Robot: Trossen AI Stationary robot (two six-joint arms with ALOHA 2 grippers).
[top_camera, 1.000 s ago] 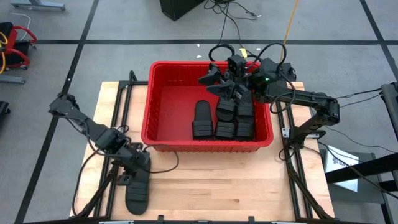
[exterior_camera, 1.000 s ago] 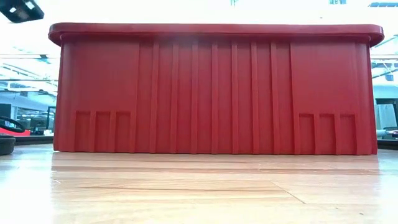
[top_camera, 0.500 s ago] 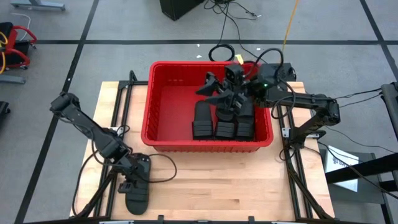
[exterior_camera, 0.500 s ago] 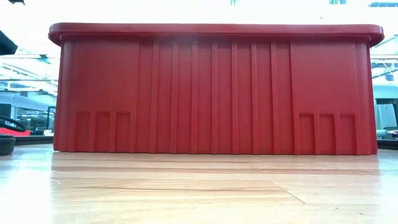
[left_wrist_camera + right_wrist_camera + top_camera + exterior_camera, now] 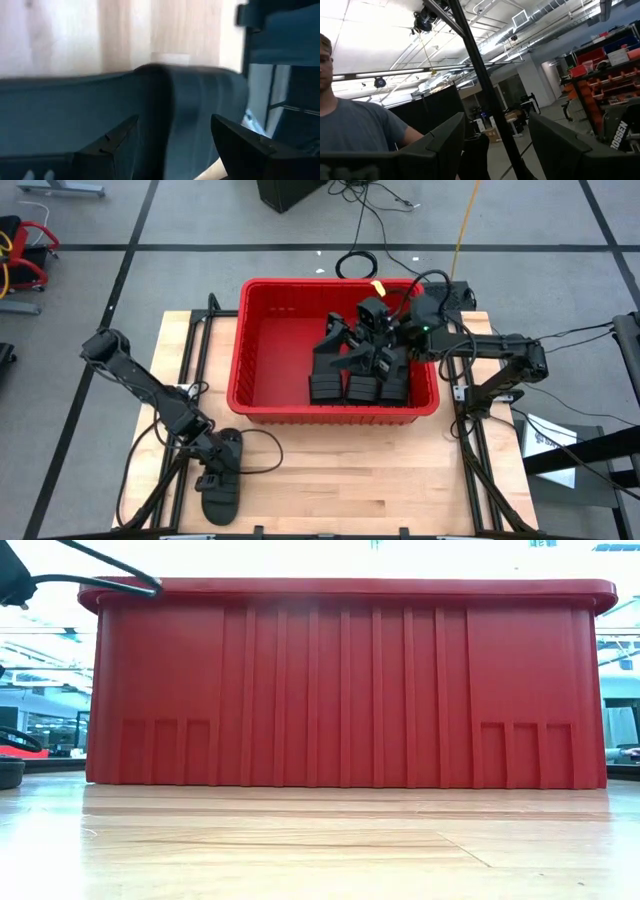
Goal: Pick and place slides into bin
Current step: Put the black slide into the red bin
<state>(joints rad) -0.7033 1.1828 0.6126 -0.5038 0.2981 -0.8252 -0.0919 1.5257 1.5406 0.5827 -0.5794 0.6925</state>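
Three slides [image 5: 359, 385] in the red bin [image 5: 262, 360]; right claw [image 5: 345, 345] open and empty above; left claw [image 5: 213, 463] open astride the last.

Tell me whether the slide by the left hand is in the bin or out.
Out. The slide lies on the table, outside the bin.

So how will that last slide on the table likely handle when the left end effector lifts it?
The slide looks like matte foam or rubber, so probably light and grippy, not slippery. The left end effector straddles its wide ribbed strap, which may flex somewhat. Lying flat on the table, it seems unlikely to roll or tip.
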